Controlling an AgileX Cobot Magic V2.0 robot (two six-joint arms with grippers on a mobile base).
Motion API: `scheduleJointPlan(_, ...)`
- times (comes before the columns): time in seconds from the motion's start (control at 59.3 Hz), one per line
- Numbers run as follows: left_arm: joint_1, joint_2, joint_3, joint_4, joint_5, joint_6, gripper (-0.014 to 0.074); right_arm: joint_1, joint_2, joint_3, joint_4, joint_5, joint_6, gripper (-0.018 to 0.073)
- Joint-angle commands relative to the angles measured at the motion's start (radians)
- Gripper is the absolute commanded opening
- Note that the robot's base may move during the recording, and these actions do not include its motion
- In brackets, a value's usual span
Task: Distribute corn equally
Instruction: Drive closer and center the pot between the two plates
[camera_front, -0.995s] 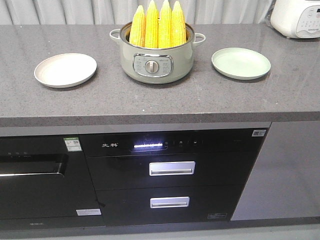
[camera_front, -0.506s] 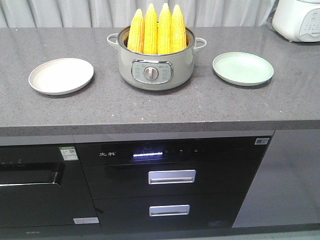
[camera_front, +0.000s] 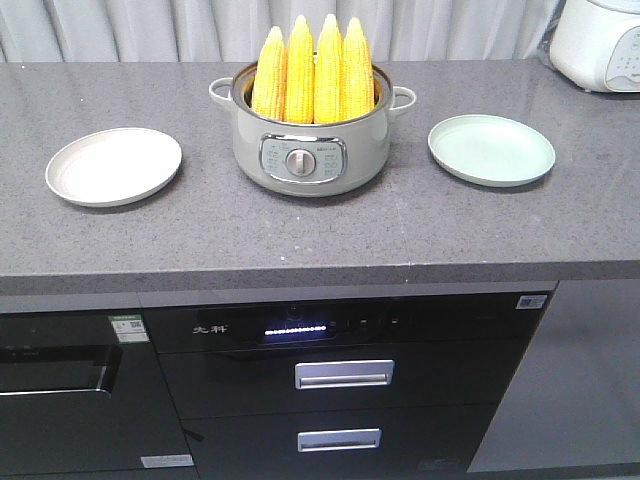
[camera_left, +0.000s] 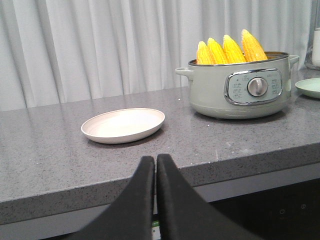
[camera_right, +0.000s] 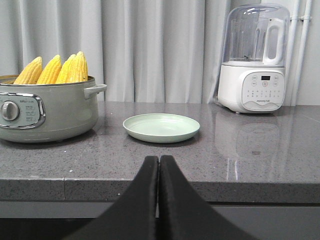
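Observation:
Several yellow corn cobs (camera_front: 313, 70) stand upright, tips up, in a pale green electric pot (camera_front: 310, 140) at the middle of the grey counter. A beige plate (camera_front: 113, 166) lies to its left and a light green plate (camera_front: 491, 149) to its right. Both plates hold nothing. In the left wrist view my left gripper (camera_left: 155, 158) is shut and holds nothing, just before the counter's front edge, facing the beige plate (camera_left: 123, 124), with the corn (camera_left: 230, 49) to the right. My right gripper (camera_right: 158, 158) is likewise shut and holds nothing, facing the green plate (camera_right: 161, 127). Neither gripper shows in the front view.
A white blender (camera_right: 254, 60) with a clear jug stands at the counter's back right. White curtains hang behind the counter. Below the counter's front edge (camera_front: 320, 282) are black built-in appliances with two drawer handles (camera_front: 343, 373).
The front view has shifted: the counter and everything on it sit lower and look slightly larger in frame. Pot, corn and plates have not moved relative to each other.

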Motion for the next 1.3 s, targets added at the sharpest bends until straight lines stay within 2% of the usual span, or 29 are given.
scheduleJointPlan(0.0, 0.001, -0.014, 0.013, -0.004, -0.075, -0.009, -0.0006, 0.0, -0.007, 0.012, -0.01, -0.074, 0.0, -0.0003)
scheduleJointPlan(1.282, 0.001, -0.014, 0.013, -0.004, -0.075, -0.009, -0.0006, 0.0, -0.007, 0.012, -0.01, -0.074, 0.0, -0.0003)
